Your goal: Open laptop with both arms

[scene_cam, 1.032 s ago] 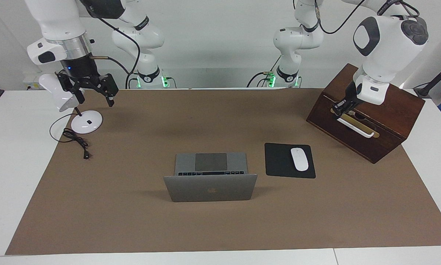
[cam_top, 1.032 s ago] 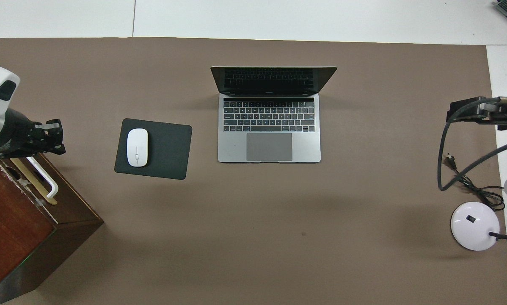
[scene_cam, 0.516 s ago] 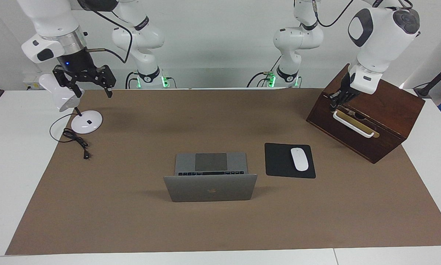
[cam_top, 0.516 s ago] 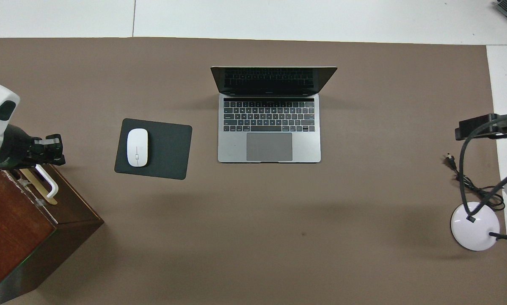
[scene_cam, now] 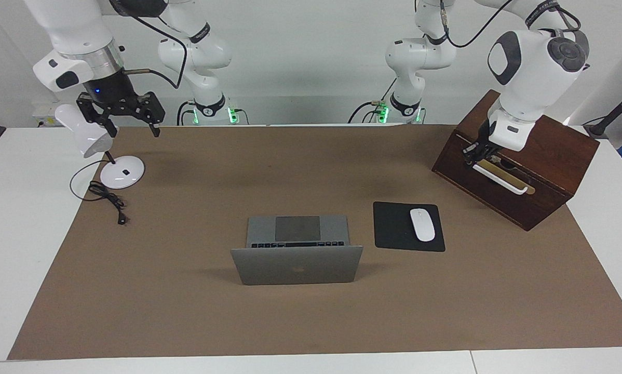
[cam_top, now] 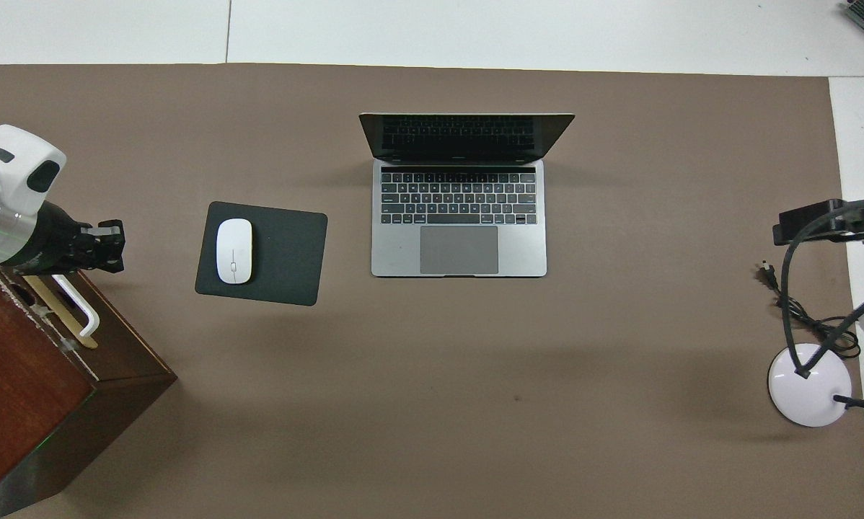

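Observation:
The silver-grey laptop (scene_cam: 296, 265) stands open in the middle of the brown mat, its lid upright and its logo toward the facing camera. The overhead view shows its keyboard deck (cam_top: 459, 216) and dark screen. My left gripper (scene_cam: 477, 153) hangs over the wooden box's white handle, away from the laptop; it also shows in the overhead view (cam_top: 104, 246). My right gripper (scene_cam: 129, 123) is open and empty, raised over the mat's edge by the desk lamp. Only its dark edge shows in the overhead view (cam_top: 810, 220).
A black mouse pad (scene_cam: 391, 228) with a white mouse (scene_cam: 422, 224) lies beside the laptop toward the left arm's end. A dark wooden box (scene_cam: 550, 150) with a white handle (scene_cam: 498, 176) stands there too. A white desk lamp (scene_cam: 121, 172) and cable (scene_cam: 106, 200) sit at the right arm's end.
The right gripper shifted a little sideways by the lamp. The left gripper came down a little over the box handle. The laptop has not moved.

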Available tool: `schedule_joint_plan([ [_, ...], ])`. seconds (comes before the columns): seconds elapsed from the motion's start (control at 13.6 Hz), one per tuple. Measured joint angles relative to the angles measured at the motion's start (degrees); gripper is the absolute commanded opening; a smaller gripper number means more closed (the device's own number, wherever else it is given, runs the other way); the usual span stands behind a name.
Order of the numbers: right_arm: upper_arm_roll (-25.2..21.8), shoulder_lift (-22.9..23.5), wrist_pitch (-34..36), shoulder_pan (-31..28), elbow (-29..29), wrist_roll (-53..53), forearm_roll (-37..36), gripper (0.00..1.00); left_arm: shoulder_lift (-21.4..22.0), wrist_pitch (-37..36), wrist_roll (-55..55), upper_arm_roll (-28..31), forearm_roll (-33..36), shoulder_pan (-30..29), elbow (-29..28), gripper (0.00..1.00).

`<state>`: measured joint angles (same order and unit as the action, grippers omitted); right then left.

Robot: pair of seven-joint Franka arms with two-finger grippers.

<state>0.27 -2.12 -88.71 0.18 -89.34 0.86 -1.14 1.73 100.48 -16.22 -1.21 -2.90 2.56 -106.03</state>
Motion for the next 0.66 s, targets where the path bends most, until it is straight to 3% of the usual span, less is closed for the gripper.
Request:
schedule_joint_plan([
  [0.07, 0.0, 0.0, 0.0, 0.0, 0.0, 0.0, 0.0, 1.00, 0.0, 0.1, 0.1, -0.1, 0.7, 0.3, 0.0, 0.00],
  [0.15, 0.1, 0.0, 0.0, 0.0, 0.0, 0.0, 0.0, 1.00, 0.0, 0.0, 0.1, -0.2, 1.1, 0.5, 0.0, 0.26],
  [0.22, 0.1, 0.1, 0.0, 0.0, 0.0, 0.0, 0.0, 1.00, 0.0, 0.0, 0.2, -0.2, 1.3, 0.7, -0.1, 0.99],
  [0.66, 0.2, 0.3, 0.0, 0.1, 0.0, -0.3, 0.0, 1.00, 0.7, 0.3, 0.3, -0.1, 1.5, 0.7, 0.1, 1.00],
])
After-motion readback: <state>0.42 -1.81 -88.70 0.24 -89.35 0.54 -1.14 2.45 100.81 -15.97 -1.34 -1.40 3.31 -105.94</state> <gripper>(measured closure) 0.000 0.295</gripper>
